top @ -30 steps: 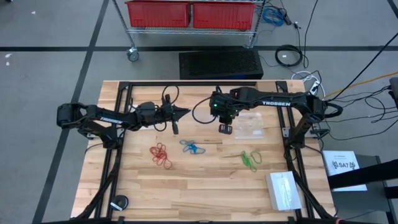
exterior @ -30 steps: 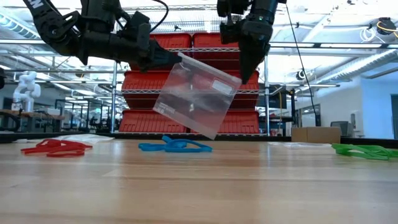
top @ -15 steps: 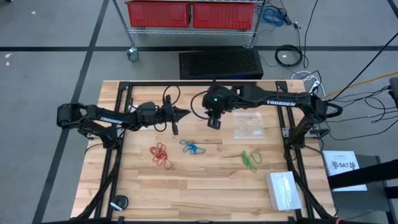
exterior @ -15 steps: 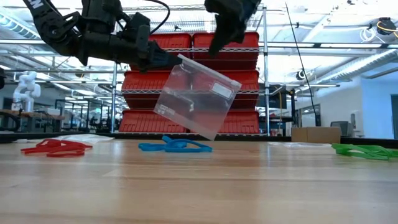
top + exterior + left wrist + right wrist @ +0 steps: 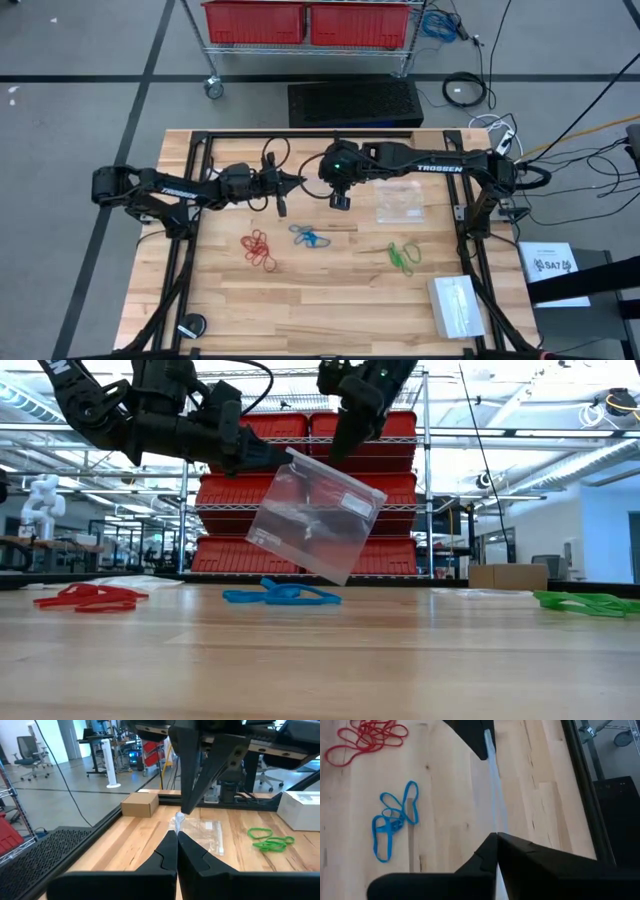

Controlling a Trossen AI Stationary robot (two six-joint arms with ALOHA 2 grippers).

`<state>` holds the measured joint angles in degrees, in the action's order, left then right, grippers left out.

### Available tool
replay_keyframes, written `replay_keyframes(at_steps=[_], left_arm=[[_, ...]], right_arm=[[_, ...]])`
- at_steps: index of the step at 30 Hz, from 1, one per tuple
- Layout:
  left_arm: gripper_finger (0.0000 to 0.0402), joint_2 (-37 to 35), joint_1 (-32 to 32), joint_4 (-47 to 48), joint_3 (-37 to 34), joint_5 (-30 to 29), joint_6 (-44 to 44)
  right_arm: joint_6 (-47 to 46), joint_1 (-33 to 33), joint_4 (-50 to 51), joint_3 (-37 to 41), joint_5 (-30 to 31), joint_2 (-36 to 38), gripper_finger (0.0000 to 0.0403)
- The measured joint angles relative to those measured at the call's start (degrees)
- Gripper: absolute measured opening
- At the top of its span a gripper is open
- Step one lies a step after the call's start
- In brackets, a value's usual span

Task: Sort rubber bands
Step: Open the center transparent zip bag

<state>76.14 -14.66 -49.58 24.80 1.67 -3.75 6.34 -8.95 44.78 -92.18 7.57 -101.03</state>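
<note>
High view first: my two dark arms meet over the far half of the light wooden table [image 5: 330, 300]. My left gripper [image 5: 298, 181] reaches in from the left edge, jaws pressed together on the top edge of a clear rectangular plastic bag [image 5: 315, 520]. From the low view that bag hangs in the air, tilted, its lower corner close to the boards. My right gripper [image 5: 340, 199] comes in from the right edge and sits just beside the left one; in the low view it shows [image 5: 338, 448] pointing down at the bag's upper edge. From my right wrist I see my own fingers [image 5: 490, 851] drawn tight together with the thin edge of the bag running right up between them, so I count it as pinched there too.

Down on the table, nearer the middle, lie the three clusters. The red rubber bands [image 5: 259, 248] are a loose tangle toward the left side; the blue rubber bands [image 5: 308, 237] sit close to the centre, almost under the hanging bag; the green rubber bands [image 5: 402, 257] lie toward the right side. All three rest flat on the wood, apart from each other, and nothing touches them.

A second clear plastic bag [image 5: 400, 201] lies flat near the far right part of the table, and a white box [image 5: 456, 306] stands by the near right corner.
</note>
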Motion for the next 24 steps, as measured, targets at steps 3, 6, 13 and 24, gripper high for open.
replay_keyframes(at_steps=[3, 6, 13, 24], left_arm=[[0.0000, 0.00, 0.00, 0.00, 0.00, 0.02, 0.02], [0.0000, 0.01, 0.00, 0.00, 0.00, 0.02, 0.02], [0.0000, 0.02, 0.00, -0.02, 0.00, 0.06, 0.07], [0.0000, 0.02, 0.00, -0.01, -0.02, 0.04, 0.21]], right_arm=[[0.33, -0.07, -0.37, 0.00, 0.94, 0.00, 0.0001], [0.58, -0.32, 0.08, 0.00, 1.63, 0.00, 0.0000], [0.57, -0.46, -0.08, 0.00, 0.92, -1.10, 0.0000], [-1.08, -0.25, -0.49, 0.09, 0.67, -2.52, 0.0000]])
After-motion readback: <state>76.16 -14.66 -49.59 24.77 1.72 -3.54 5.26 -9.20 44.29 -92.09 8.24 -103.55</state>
